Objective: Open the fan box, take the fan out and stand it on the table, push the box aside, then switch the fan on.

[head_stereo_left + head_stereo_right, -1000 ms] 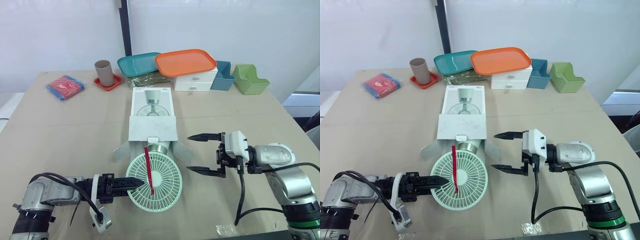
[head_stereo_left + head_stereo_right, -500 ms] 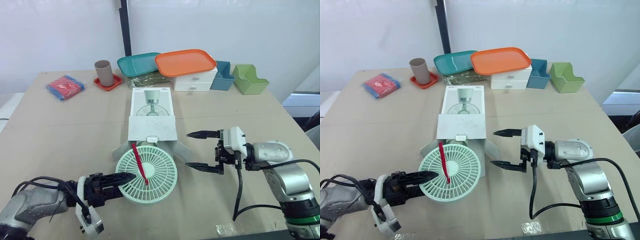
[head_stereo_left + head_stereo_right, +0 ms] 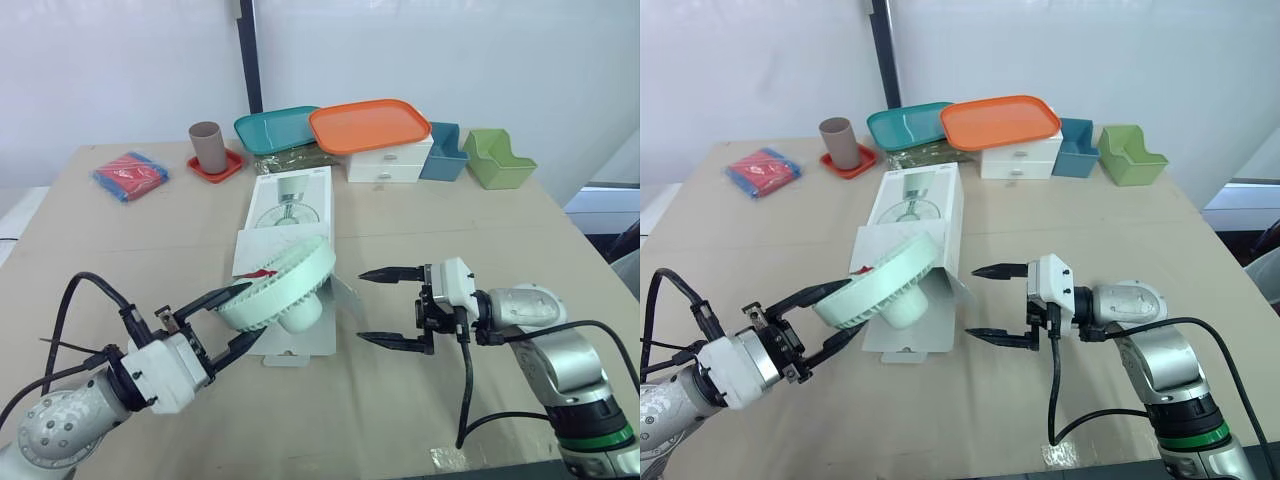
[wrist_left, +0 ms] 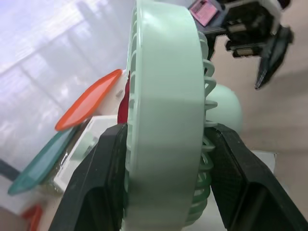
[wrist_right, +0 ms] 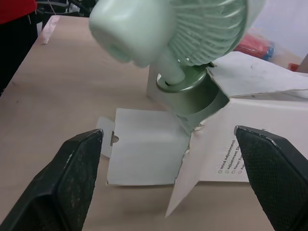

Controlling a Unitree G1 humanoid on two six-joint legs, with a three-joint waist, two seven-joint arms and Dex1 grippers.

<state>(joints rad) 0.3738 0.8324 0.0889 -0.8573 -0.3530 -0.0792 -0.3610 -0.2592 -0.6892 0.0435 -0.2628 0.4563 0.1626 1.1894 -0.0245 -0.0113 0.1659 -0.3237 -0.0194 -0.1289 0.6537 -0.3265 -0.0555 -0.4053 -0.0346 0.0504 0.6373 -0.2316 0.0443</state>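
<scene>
The pale green fan (image 3: 280,285) is lifted and tilted on edge, with my left gripper (image 3: 235,320) shut on the rim of its round head (image 4: 163,120). The black fingers (image 4: 98,187) press on both faces of the grille. The fan's round base (image 5: 185,84) sits at the mouth of the white fan box (image 3: 290,212). The box lies flat at the table's middle, its flaps (image 5: 144,159) spread open toward me. My right gripper (image 3: 385,307) hovers open just right of the box mouth, holding nothing.
Along the back edge stand a brown cup (image 3: 207,145) on a red coaster, a teal tray (image 3: 275,128), an orange tray (image 3: 370,125) on white drawers (image 3: 390,162), a teal bin (image 3: 445,152) and a green bin (image 3: 500,160). A red and blue cloth (image 3: 130,175) lies far left.
My left gripper has raised the fan head off the table and tipped it up on edge. The box has swung a little. The right gripper has drifted slightly left, still open.
</scene>
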